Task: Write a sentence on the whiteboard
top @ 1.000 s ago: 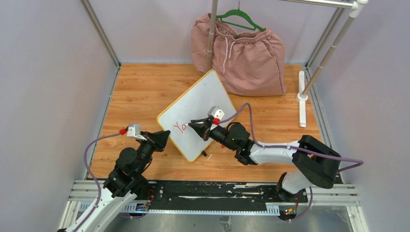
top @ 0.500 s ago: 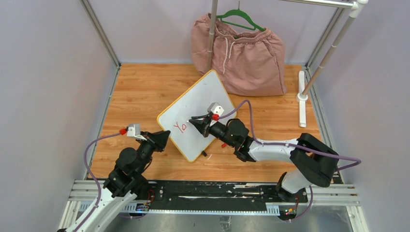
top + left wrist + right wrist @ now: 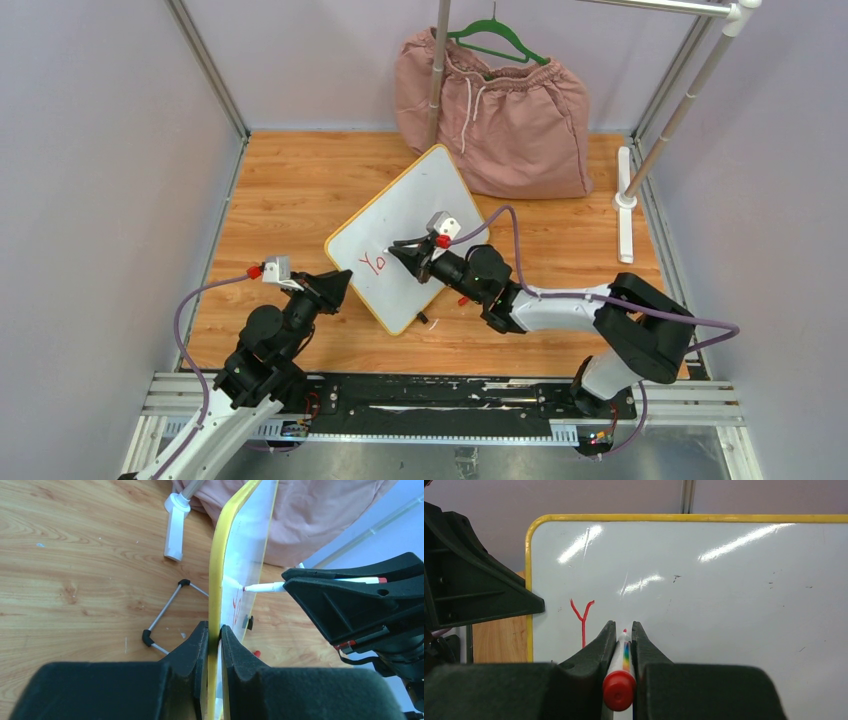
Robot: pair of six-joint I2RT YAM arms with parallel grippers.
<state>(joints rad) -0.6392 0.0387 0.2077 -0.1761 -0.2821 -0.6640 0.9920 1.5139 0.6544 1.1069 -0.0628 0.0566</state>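
Observation:
The whiteboard point(image 3: 415, 210), white with a yellow rim, stands tilted on the wooden floor. My left gripper point(image 3: 338, 287) is shut on its lower left edge; in the left wrist view the fingers point(image 3: 200, 640) pinch the yellow rim point(image 3: 216, 575). My right gripper point(image 3: 404, 256) is shut on a red-capped marker point(image 3: 620, 682). The marker point(image 3: 262, 587) touches the board face with its tip. The sentence point(image 3: 373, 263) reads "Yo" in red. The right wrist view shows only the "Y" point(image 3: 583, 617), just left of the fingers point(image 3: 600, 645).
A pink garment point(image 3: 500, 110) on a green hanger point(image 3: 495, 38) sits behind the board beside a rack pole point(image 3: 437, 75). A white rack foot point(image 3: 625, 215) lies at the right. A red cap point(image 3: 462, 299) and a small black piece point(image 3: 422, 318) lie under the right arm.
My right gripper with the marker has shifted slightly left and up along the board. The left gripper and the board have stayed still.

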